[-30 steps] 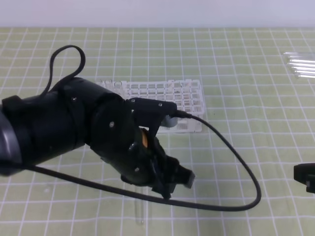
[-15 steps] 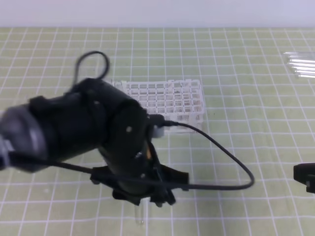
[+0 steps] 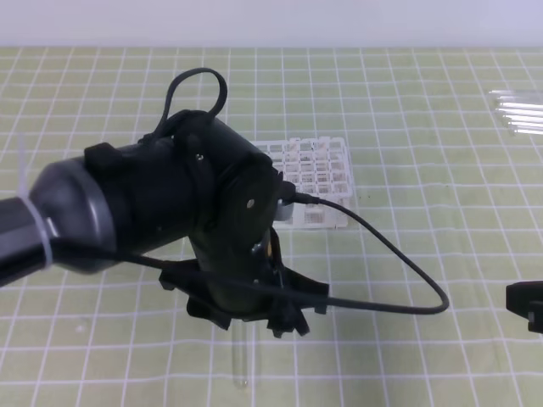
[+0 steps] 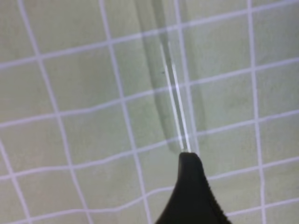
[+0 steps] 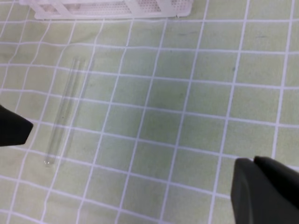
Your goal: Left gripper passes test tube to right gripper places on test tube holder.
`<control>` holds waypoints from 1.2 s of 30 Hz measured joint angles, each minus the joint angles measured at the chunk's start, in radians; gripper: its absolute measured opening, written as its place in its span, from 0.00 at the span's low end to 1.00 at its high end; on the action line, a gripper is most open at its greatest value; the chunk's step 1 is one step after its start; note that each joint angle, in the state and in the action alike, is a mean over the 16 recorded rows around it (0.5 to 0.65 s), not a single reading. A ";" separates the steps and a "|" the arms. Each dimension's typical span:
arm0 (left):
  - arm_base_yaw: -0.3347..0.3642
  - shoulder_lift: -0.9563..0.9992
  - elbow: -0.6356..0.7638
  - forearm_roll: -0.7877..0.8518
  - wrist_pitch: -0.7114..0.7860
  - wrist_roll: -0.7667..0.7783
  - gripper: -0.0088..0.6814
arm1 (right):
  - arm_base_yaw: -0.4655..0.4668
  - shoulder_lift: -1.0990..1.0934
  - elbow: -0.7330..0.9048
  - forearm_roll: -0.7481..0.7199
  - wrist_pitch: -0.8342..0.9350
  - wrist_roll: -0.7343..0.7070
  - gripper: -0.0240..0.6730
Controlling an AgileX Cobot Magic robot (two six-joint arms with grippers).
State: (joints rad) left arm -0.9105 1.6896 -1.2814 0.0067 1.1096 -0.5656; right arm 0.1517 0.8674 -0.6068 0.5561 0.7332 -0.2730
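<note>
Closed together, the jaws of the left gripper (image 3: 246,318) hang just above the test tube (image 3: 240,363), which lies flat on the green gridded worktop (image 3: 407,127), ungrasped. Behind the arm stands the test tube holder (image 3: 318,182). At the right edge, the right gripper (image 3: 526,307) shows parted jaws holding nothing.

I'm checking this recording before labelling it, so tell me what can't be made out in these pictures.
- Exterior high: the left tool's jaws, hidden under its bulky black arm end.
- Exterior high: the slender clear glass test tube's upper part, covered by that arm.
- Exterior high: the right tool, cut off by the frame edge.
- Left wrist: only one black fingertip shows.
</note>
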 joint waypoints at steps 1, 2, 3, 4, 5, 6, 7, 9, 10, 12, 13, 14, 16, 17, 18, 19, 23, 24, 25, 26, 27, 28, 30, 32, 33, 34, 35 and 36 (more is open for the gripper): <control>0.000 0.005 0.002 0.000 -0.001 -0.001 0.07 | 0.000 0.000 0.000 0.000 0.000 0.000 0.03; 0.000 0.009 0.004 0.000 -0.001 0.000 0.07 | 0.000 0.000 0.000 0.000 0.000 0.000 0.03; 0.000 0.014 0.006 0.001 -0.001 0.004 0.07 | 0.000 0.000 0.000 0.001 0.000 0.000 0.03; 0.000 0.020 0.008 0.001 -0.001 0.009 0.07 | 0.000 0.000 0.000 0.001 0.000 0.000 0.03; 0.000 0.025 0.011 0.002 -0.002 0.015 0.07 | 0.000 0.000 0.000 0.001 0.000 0.000 0.03; 0.000 0.031 0.013 0.002 -0.004 0.020 0.07 | 0.000 0.000 0.000 0.001 0.000 0.000 0.03; 0.000 0.037 0.014 0.004 -0.005 0.025 0.07 | 0.000 0.000 0.000 0.002 0.000 0.000 0.03; 0.000 0.052 0.018 0.006 -0.006 0.036 0.07 | 0.000 0.000 0.000 0.002 0.000 0.000 0.03; 0.000 0.059 0.020 0.008 -0.007 0.041 0.07 | 0.000 0.000 0.000 0.002 0.000 0.000 0.03; 0.000 0.070 0.024 0.012 -0.012 0.052 0.07 | 0.000 0.000 0.000 0.002 0.000 0.000 0.03; 0.000 0.075 0.026 0.015 -0.015 0.057 0.07 | 0.000 0.000 0.000 0.003 0.000 0.000 0.03; 0.000 0.080 0.027 0.017 -0.018 0.062 0.07 | 0.000 0.000 0.000 0.003 0.000 0.000 0.03; 0.000 0.090 0.027 0.021 -0.025 0.073 0.07 | 0.000 0.000 0.000 0.003 0.000 0.000 0.03; 0.000 0.093 0.028 0.023 -0.028 0.078 0.07 | 0.000 0.000 0.000 0.003 0.000 0.000 0.03; 0.000 0.097 0.028 0.023 -0.032 0.082 0.07 | 0.000 0.000 0.000 0.003 0.000 0.000 0.03; 0.000 0.101 0.027 0.023 -0.036 0.083 0.07 | 0.000 0.000 0.000 0.003 0.000 0.000 0.03; 0.000 0.122 0.027 0.021 -0.053 0.082 0.07 | 0.000 0.000 0.000 0.003 0.000 0.000 0.03; 0.000 0.128 0.027 0.020 -0.057 0.082 0.07 | 0.000 0.000 0.000 0.003 0.000 0.000 0.03; 0.000 0.133 0.027 0.020 -0.060 0.081 0.07 | 0.000 0.000 0.000 0.003 0.000 0.000 0.03; 0.000 0.137 0.027 0.020 -0.063 0.081 0.07 | 0.000 0.000 0.000 0.003 0.000 0.000 0.03; 0.000 0.144 0.027 0.020 -0.065 0.081 0.07 | 0.000 0.000 0.000 0.003 0.000 0.000 0.03; 0.000 0.149 0.027 0.021 -0.066 0.081 0.07 | 0.000 0.000 0.000 0.003 0.000 0.000 0.03; 0.000 0.160 0.028 0.023 -0.068 0.081 0.07 | 0.000 0.000 0.000 0.003 0.000 0.000 0.03; 0.000 0.171 0.029 0.026 -0.070 0.081 0.07 | 0.000 0.000 0.000 0.003 0.000 0.000 0.03; 0.000 0.177 0.029 0.028 -0.072 0.081 0.07 | 0.000 0.000 0.000 0.003 0.000 0.000 0.03; 0.000 0.183 0.029 0.030 -0.073 0.081 0.07 | 0.000 0.000 0.000 0.003 0.000 0.000 0.03; 0.001 0.188 0.029 0.032 -0.074 0.081 0.07 | 0.000 0.000 0.000 0.003 0.000 0.000 0.03; 0.002 0.192 0.029 0.034 -0.075 0.081 0.06 | 0.000 0.000 0.000 0.003 0.000 0.000 0.03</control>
State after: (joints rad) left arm -0.9089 1.8817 -1.2520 0.0409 1.0345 -0.4841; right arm 0.1517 0.8674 -0.6068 0.5589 0.7332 -0.2730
